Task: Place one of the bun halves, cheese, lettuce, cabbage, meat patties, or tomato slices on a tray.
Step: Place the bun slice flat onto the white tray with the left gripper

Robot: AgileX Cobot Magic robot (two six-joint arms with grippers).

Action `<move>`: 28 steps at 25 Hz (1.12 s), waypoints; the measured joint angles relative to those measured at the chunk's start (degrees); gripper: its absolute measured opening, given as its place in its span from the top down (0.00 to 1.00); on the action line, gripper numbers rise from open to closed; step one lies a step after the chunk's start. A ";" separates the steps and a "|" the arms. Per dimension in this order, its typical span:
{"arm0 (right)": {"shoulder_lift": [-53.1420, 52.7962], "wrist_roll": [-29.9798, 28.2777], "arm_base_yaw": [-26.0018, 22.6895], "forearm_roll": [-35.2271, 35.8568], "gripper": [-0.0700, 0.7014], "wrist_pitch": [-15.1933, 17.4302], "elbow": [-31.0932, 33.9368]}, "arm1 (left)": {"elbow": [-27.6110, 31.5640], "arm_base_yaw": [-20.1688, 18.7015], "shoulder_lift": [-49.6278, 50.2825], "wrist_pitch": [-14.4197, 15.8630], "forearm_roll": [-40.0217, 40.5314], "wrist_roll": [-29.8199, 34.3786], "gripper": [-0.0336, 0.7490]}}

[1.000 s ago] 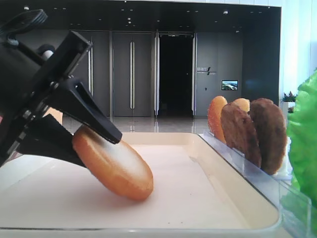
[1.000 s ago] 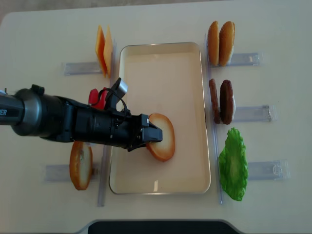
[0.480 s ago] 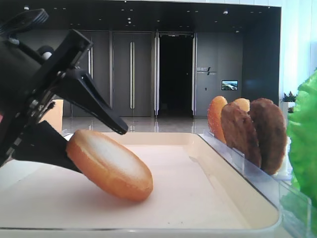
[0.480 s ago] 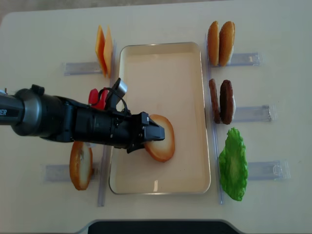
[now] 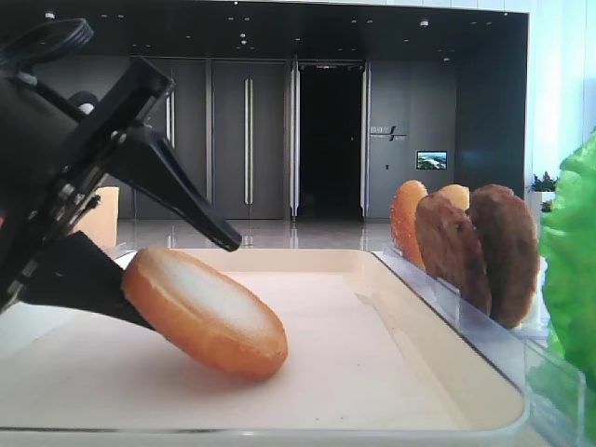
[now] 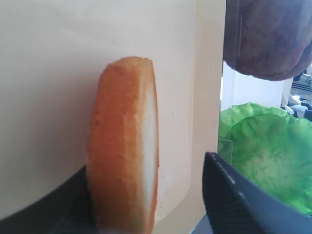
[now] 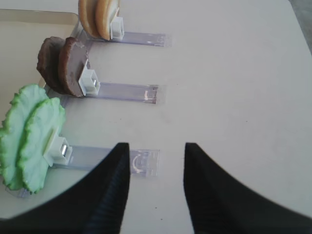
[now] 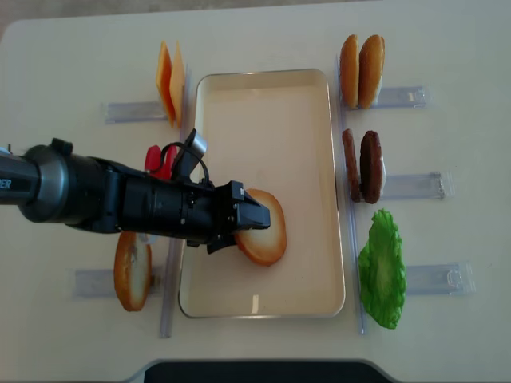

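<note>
A golden bun half (image 8: 265, 230) lies tilted on the cream tray (image 8: 263, 120), pale face up. Its lower edge touches the tray floor and its back leans on one finger of my left gripper (image 8: 243, 217). That gripper is open, and the other finger (image 5: 191, 209) stands clear above the bun (image 5: 205, 312). In the left wrist view the bun (image 6: 122, 146) stands edge-on against the left finger, with a gap to the right finger (image 6: 234, 195). My right gripper (image 7: 157, 146) is open over bare table, holding nothing.
Clear racks flank the tray: cheese (image 8: 169, 80), a red tomato slice (image 8: 158, 158) partly hidden by my arm and another bun half (image 8: 132, 270) on the left; bun halves (image 8: 361, 70), meat patties (image 8: 363, 166) and lettuce (image 8: 381, 267) on the right.
My left gripper has opened wide and its upper finger has lifted off the bun half. The bun has tipped lower onto the tray. The right gripper's earlier state is not shown.
</note>
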 joint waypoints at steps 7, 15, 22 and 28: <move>0.00 0.00 0.00 0.00 0.54 0.00 0.00 | 0.00 0.00 0.00 -0.61 2.30 -1.68 0.38; 0.00 0.00 0.00 0.00 0.54 0.00 0.00 | 0.00 0.00 -2.11 -3.55 5.91 -5.20 0.38; 0.00 0.00 0.00 0.00 0.54 0.00 0.00 | -0.06 0.00 -2.93 -3.60 7.69 -7.13 0.38; 0.00 0.00 0.00 0.00 0.54 0.00 0.00 | -2.09 0.00 -4.51 -5.77 16.91 -15.27 0.38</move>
